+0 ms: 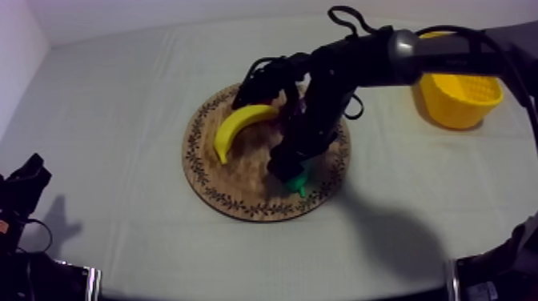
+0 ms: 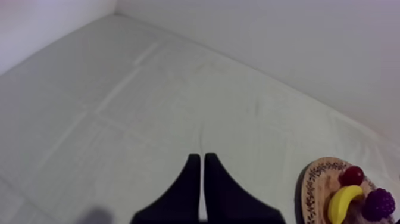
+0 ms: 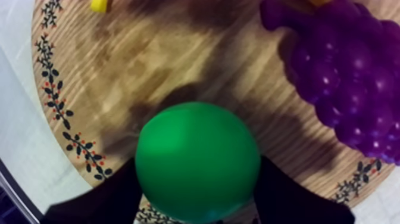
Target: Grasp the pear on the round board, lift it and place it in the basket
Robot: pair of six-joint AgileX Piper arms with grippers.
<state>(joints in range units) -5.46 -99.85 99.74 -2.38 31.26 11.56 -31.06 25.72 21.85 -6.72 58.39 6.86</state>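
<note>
The green pear point(image 1: 299, 184) is on the near right part of the round wooden board point(image 1: 240, 188). My right arm reaches in from the upper right, and my right gripper point(image 1: 290, 168) comes down onto the pear. In the right wrist view the pear point(image 3: 196, 158) sits between the two black fingers point(image 3: 116, 199), which are still open around it, so the right gripper point(image 3: 199, 199) is not yet shut on the pear. My left gripper point(image 2: 202, 173) hangs over bare cloth with its fingers together as a narrow wedge. The yellow basket point(image 1: 456, 96) stands at the far right.
A banana point(image 1: 238, 128) lies on the board's left half. Purple grapes point(image 3: 345, 77) lie close beside the pear. A small red fruit point(image 2: 351, 175) sits at the board's far edge. My left arm point(image 1: 24, 184) rests low at the left.
</note>
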